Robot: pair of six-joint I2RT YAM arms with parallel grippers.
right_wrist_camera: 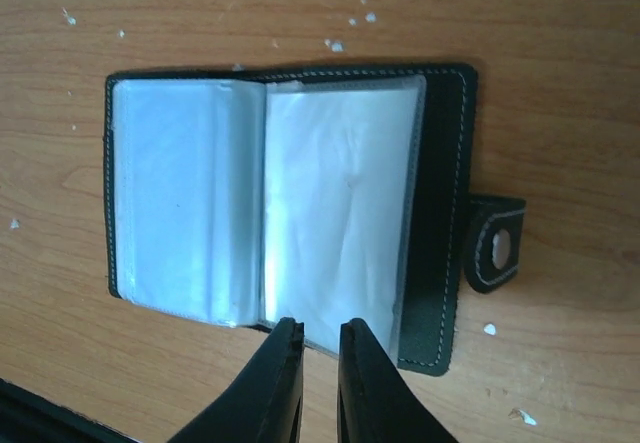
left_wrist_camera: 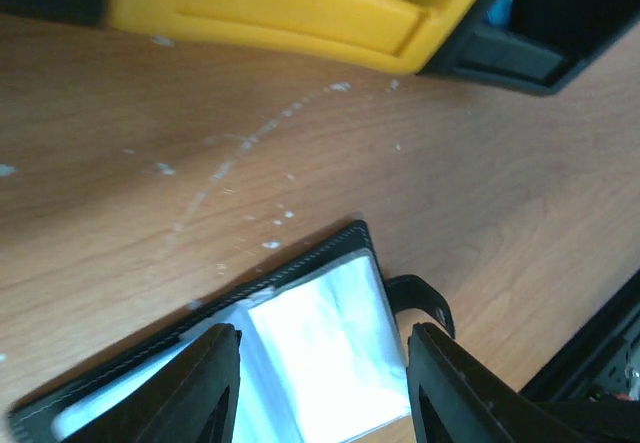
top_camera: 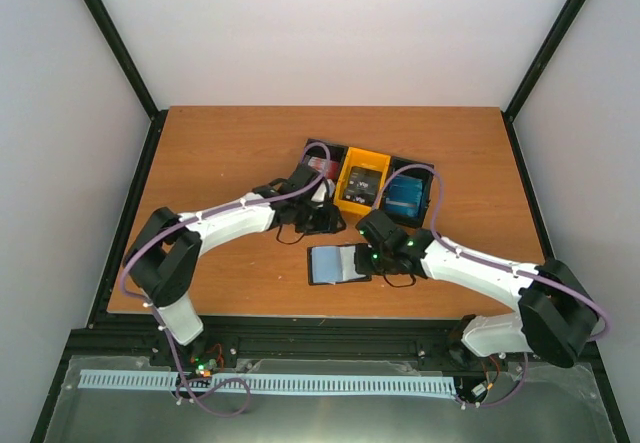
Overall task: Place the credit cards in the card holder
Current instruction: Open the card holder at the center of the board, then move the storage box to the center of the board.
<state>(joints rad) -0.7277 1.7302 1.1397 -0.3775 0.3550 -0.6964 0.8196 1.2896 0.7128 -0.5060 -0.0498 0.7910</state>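
Note:
The card holder (top_camera: 335, 263) lies open on the table, pale inner pockets up, with its closing tab (right_wrist_camera: 493, 246) sticking out at one side. My left gripper (top_camera: 325, 219) is open and empty just behind it; in the left wrist view (left_wrist_camera: 325, 363) its jaws stand wide apart over a pocket of the holder (left_wrist_camera: 330, 333). My right gripper (right_wrist_camera: 320, 338) has its jaws nearly together with a narrow gap, tips at the edge of one pocket (right_wrist_camera: 340, 203), nothing seen between them. The credit cards lie in the tray: red-and-white ones (top_camera: 322, 167), dark ones (top_camera: 362, 184), blue ones (top_camera: 405, 196).
The black-and-yellow three-compartment tray (top_camera: 350, 203) stands just behind the card holder; its yellow wall (left_wrist_camera: 270, 8) fills the top of the left wrist view. Black frame posts stand at the table's corners, and the near table edge (top_camera: 300, 313) is close to the holder.

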